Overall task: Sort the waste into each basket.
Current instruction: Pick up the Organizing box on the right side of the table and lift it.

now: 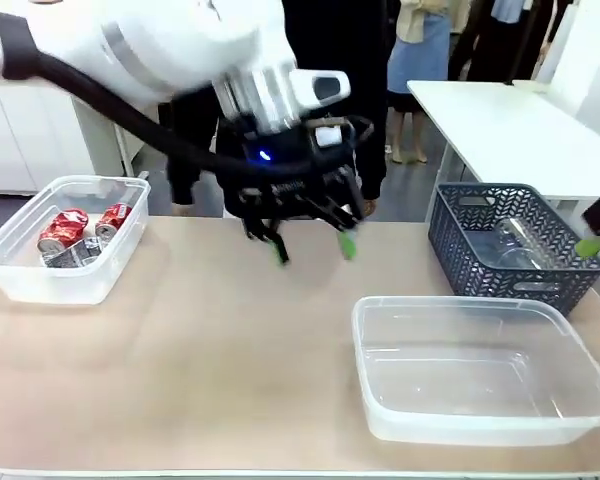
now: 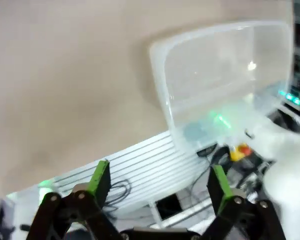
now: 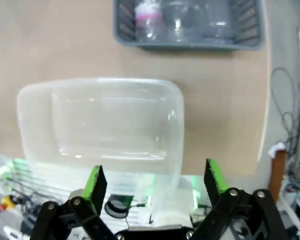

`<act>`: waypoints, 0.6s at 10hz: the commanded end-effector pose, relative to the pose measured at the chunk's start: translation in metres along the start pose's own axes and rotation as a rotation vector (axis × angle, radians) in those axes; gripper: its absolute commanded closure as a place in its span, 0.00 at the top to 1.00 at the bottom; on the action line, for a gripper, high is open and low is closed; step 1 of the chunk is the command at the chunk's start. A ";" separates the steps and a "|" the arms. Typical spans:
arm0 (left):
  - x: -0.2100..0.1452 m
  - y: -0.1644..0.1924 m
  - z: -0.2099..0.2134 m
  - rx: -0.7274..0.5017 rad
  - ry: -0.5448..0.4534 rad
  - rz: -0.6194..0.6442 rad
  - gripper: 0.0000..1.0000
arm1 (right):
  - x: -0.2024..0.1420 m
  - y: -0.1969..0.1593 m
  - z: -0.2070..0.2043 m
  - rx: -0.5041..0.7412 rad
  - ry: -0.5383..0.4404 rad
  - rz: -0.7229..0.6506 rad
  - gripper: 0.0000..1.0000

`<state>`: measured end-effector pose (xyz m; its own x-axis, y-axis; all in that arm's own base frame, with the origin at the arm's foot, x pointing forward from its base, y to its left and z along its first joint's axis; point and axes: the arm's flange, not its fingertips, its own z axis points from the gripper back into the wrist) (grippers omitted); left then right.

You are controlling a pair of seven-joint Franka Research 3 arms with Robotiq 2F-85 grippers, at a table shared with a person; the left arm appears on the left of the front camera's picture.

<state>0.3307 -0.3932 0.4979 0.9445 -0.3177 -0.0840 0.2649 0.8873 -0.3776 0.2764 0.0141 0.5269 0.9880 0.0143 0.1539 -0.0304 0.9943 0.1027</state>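
Over the middle of the tabletop (image 1: 210,340) your left gripper (image 1: 310,245) hangs with its jaws spread and nothing between them, green pads pointing down at bare beige laminate. That height looks like a travelling pose rather than a reach: nothing lies under it to pick.

At the left edge you have one clear tub (image 1: 50,275) holding the crushed red-and-silver cans (image 1: 75,235), their dented metal catching light against the smooth, glossy plastic walls. The cans share that tub alone, which suggests it is the metal bin. The second clear tub (image 1: 480,380) sits near the front right, shallow, rolled-rimmed and empty.

Behind it stands the dark lattice basket (image 1: 510,245), stiff and perforated, with handle slots. Inside lie clear plastic bottles (image 3: 190,20), thin-walled and nearly invisible but for glints; one shows a pinkish cap or label (image 3: 149,17), though the blur makes it hard for you to say which.

Your right gripper (image 3: 152,187) looks down on the empty tub and the basket beyond, jaws spread wide and holding nothing. In the front view only one green pad tip (image 1: 592,245) shows at the right edge, just beside the basket's far corner.
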 end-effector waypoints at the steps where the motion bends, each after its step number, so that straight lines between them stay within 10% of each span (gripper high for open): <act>1: 0.000 -0.020 -0.059 0.063 -0.009 0.219 1.00 | -0.008 -0.005 -0.080 -0.029 0.090 0.002 1.00; 4: -0.010 -0.029 -0.096 0.033 0.175 0.211 1.00 | -0.024 -0.024 -0.144 -0.204 0.406 0.279 1.00; 6: -0.013 -0.024 -0.100 0.085 0.025 0.243 1.00 | 0.027 -0.006 -0.102 -0.094 0.334 0.139 1.00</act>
<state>0.2886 -0.4523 0.4067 0.9664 -0.1063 -0.2339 0.0424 0.9639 -0.2630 0.3195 0.0094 0.4195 0.9578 0.1813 -0.2231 -0.1893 0.9818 -0.0148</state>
